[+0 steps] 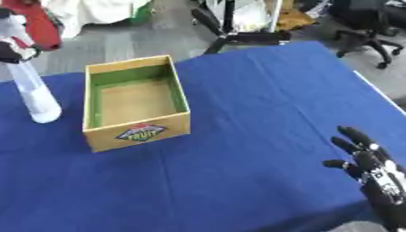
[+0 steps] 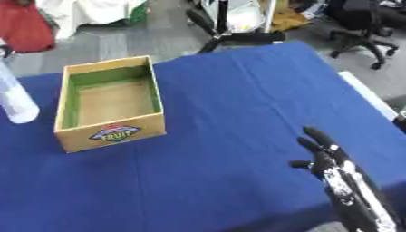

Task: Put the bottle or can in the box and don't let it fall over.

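At the far left my left hand [image 1: 11, 50] is curled around the upper part of a clear, pale bottle [image 1: 36, 97]. The bottle leans a little, its bottom end low near the blue table [image 1: 262, 90], just beside the box [image 1: 136, 102]. The box is wooden, green inside, with nothing in it. At the lower right my right hand [image 1: 371, 165] rests with straight, spread fingers and holds nothing.

Both head-mounted eye views look steeply down on the blue table [image 1: 262, 90] from near, sharing the box [image 1: 136, 103] at frame left, floor along the top.
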### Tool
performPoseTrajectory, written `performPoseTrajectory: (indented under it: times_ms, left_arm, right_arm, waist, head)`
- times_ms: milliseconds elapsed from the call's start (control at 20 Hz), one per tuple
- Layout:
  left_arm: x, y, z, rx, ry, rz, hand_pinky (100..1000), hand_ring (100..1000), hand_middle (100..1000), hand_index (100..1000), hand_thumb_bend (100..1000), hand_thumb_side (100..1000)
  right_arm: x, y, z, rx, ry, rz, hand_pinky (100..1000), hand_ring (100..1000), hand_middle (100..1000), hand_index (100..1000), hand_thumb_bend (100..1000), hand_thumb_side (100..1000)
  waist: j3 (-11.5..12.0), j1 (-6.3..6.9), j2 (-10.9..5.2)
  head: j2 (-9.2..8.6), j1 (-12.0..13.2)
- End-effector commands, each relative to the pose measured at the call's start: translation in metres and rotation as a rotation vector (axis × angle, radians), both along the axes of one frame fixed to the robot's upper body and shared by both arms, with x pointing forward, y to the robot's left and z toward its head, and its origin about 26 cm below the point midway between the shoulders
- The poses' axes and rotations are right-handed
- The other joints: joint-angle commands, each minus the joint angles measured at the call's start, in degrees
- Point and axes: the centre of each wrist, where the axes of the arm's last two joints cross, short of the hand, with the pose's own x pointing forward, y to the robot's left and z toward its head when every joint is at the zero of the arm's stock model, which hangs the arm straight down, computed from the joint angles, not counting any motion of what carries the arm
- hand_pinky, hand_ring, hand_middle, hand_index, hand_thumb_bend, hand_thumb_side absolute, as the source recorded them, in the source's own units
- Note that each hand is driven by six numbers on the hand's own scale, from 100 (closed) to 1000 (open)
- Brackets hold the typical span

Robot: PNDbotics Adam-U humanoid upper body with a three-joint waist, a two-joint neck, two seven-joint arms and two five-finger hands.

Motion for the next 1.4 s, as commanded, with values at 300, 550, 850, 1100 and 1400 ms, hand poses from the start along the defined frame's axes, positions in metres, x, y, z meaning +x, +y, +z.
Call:
performPoseTrajectory:
  times_ms: [300, 550, 850, 1100, 1400]
  left_arm:
    - [-0.004, 0.002, 0.014, 0.035, -0.012, -0.001, 433, 379, 256, 564, 100, 249]
    - [-0.005, 0.001, 0.015, 0.032, -0.072, -0.013, 277, 238, 109, 437, 100, 248]
    - [-0.009, 0.001, 0.022, 0.012, -0.237, -0.02, 110, 100, 100, 315, 100, 340]
    - [-0.017, 0.003, 0.039, -0.004, -0.335, -0.039, 102, 100, 100, 309, 100, 342]
    - [-0.036, 0.001, 0.081, -0.048, -0.482, -0.098, 100, 100, 100, 300, 100, 348]
  right_arm:
    - [0.001, 0.0, 0.004, 0.0, -0.013, 0.008, 738, 1000, 1000, 978, 100, 717]
    - [0.0, 0.0, 0.003, -0.001, -0.011, 0.007, 738, 1000, 1000, 978, 100, 718]
    - [0.0, -0.001, 0.002, -0.003, -0.007, 0.004, 738, 1000, 1000, 978, 100, 719]
    - [-0.001, -0.002, 0.002, -0.007, -0.005, -0.001, 738, 1000, 1000, 977, 100, 717]
    - [-0.002, -0.005, 0.0, -0.015, 0.0, -0.012, 739, 1000, 1000, 977, 100, 713]
  waist:
    - [0.2, -0.06, -0.51]
    - [0.5, -0.17, -0.51]
    - [0.9, -0.23, -0.63]
    - [1.4, -0.15, -1.07]
    - [2.3, 0.08, -1.73]
  head:
    - [-0.52, 0.5]
    - [-0.36, 1.8]
    - [-0.35, 3.3]
    - [-0.25, 3.7]
    - [0.15, 3.0]
